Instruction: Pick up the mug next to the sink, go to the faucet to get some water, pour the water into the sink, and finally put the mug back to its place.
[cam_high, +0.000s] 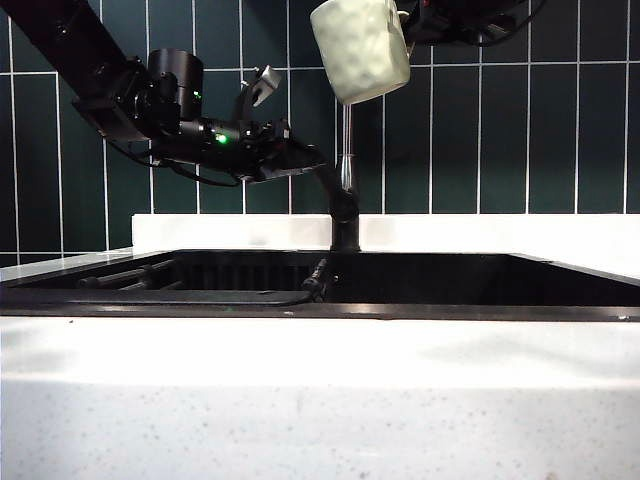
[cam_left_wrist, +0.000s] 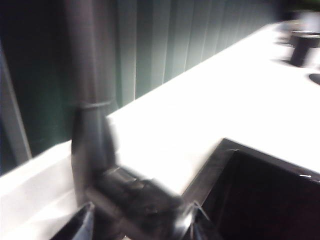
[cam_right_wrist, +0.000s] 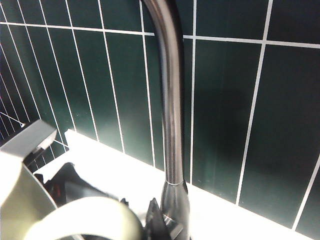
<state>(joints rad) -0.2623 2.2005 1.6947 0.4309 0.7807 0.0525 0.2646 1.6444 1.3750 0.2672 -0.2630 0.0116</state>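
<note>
Dark green wall tiles back a white speckled counter (cam_high: 300, 400) holding the wide black rectangular sink (cam_high: 450, 285). At left, the left gripper (cam_high: 285, 155) reaches beside the tall slim dark metal faucet (cam_high: 345, 200), fingers half open, holding nothing. Top centre-right, the right gripper (cam_high: 415, 22), closed on its handle, holds the pale dimpled ceramic mug (cam_high: 362, 45) tilted against the spout. Risk: bumping the pipe could jar the mug loose; a mistimed lever push would miss it.

Dk green tile wall (cam_high: 520, 130) w/ white grout, white speckled counter (cam_high: 320, 400)
</note>
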